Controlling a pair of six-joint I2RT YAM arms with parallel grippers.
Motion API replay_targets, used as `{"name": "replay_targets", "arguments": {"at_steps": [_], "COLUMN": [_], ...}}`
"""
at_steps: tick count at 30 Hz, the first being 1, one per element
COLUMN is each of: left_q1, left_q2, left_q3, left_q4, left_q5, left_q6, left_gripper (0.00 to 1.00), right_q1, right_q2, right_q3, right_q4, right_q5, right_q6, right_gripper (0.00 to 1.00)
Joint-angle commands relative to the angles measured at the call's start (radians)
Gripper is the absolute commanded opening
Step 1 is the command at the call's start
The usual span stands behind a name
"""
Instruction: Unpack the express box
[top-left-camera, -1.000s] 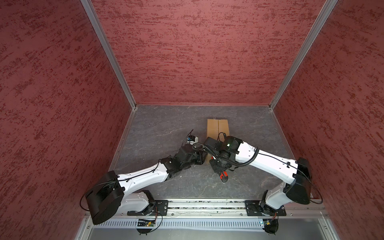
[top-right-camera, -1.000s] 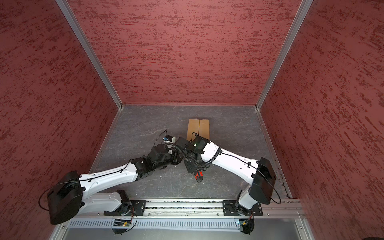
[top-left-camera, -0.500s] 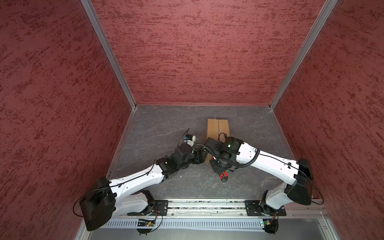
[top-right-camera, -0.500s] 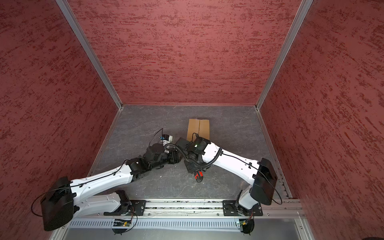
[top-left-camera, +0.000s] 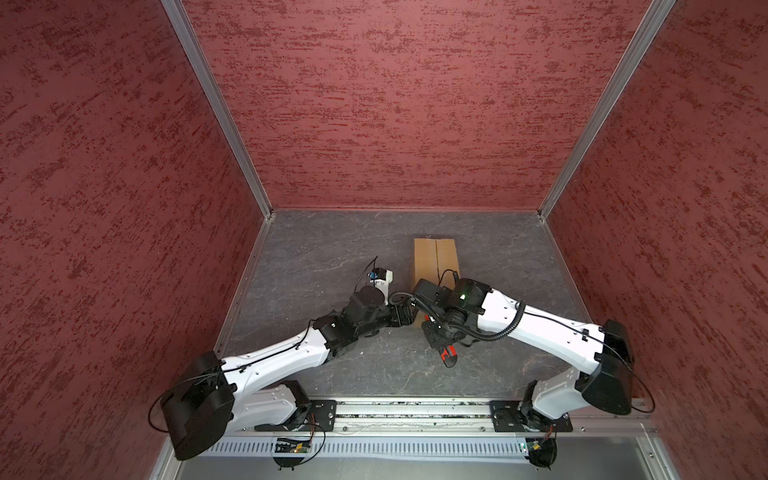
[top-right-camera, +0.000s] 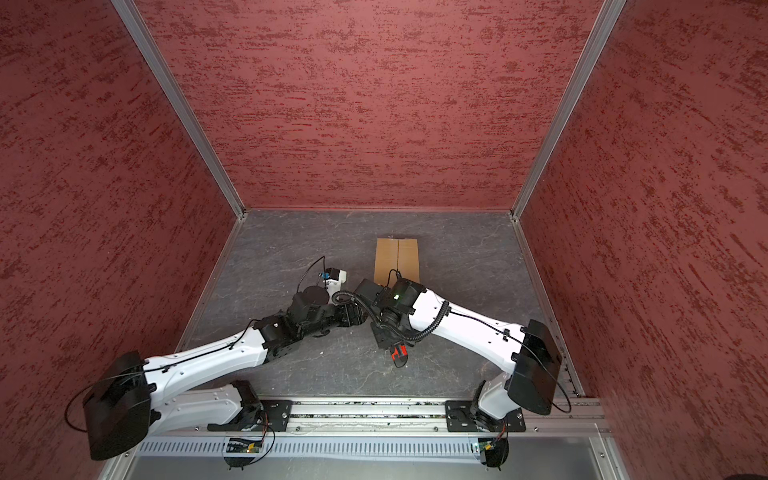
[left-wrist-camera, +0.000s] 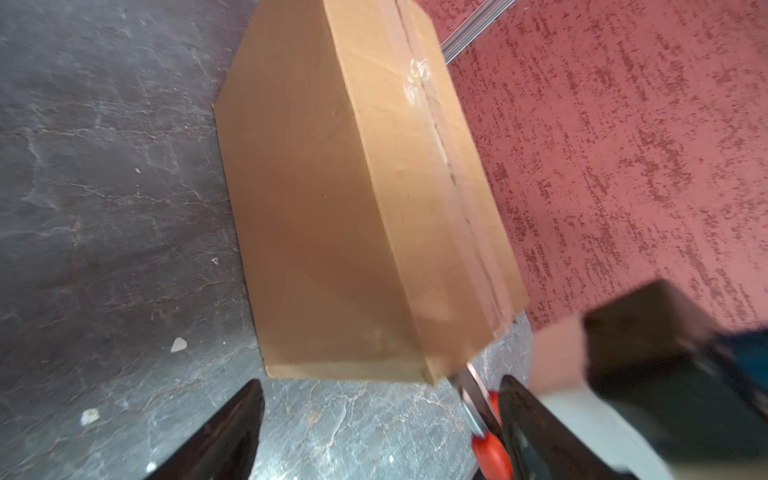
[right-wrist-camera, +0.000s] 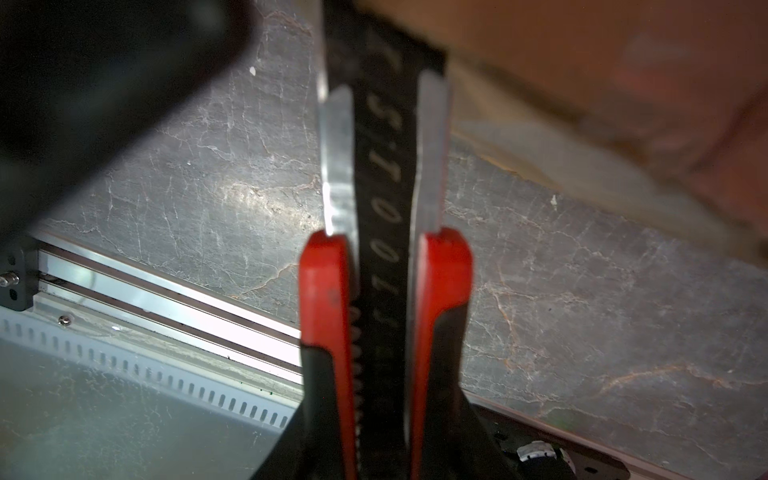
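The express box (top-left-camera: 436, 259) (top-right-camera: 397, 259), plain brown cardboard with a taped centre seam, lies shut on the grey floor, and its long side fills the left wrist view (left-wrist-camera: 353, 208). My right gripper (top-left-camera: 440, 336) (top-right-camera: 388, 336) (right-wrist-camera: 384, 436) is shut on a red-and-black utility knife (right-wrist-camera: 384, 249) (top-left-camera: 449, 356) (top-right-camera: 400, 353). The knife's blade (left-wrist-camera: 478, 399) reaches the box's near top corner. My left gripper (top-left-camera: 405, 316) (top-right-camera: 353, 316) (left-wrist-camera: 380, 432) is open and empty, just short of the box's near end, beside the knife.
Red textured walls close in the back and both sides. An aluminium rail (top-left-camera: 415, 411) carrying both arm bases runs along the front edge. Small white scraps (left-wrist-camera: 178, 344) lie on the floor left of the box. The two wrists nearly touch at the box's near end.
My left gripper's jaws have opened wide, and the left hand has stayed nearly in place by the box. The right arm and the knife have stayed in place.
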Motion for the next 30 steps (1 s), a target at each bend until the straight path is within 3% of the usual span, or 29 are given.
{"name": "replay_targets", "arguments": {"at_steps": [1, 11, 22, 30], "left_q1": [0.018, 0.029, 0.027, 0.061], "left_q2": [0.066, 0.197, 0.264, 0.353], "left_q3": [0.006, 0.037, 0.094, 0.135], "left_q4": [0.122, 0.250, 0.206, 0.217], "left_q5": [0.036, -0.041, -0.134, -0.137], "left_q6": [-0.027, -0.057, -0.019, -0.011], "left_gripper": [0.87, 0.87, 0.88, 0.88], "right_q1": [0.008, 0.021, 0.052, 0.080], "right_q2": [-0.024, -0.031, -0.057, -0.092], "right_q3": [-0.005, -0.007, 0.013, 0.002], "right_q4": [0.017, 0.016, -0.035, -0.074], "right_q5": [0.015, 0.015, 0.033, 0.038], "right_q6": [0.020, 0.036, 0.078, 0.122], "right_gripper": [0.00, 0.00, 0.00, 0.00]}}
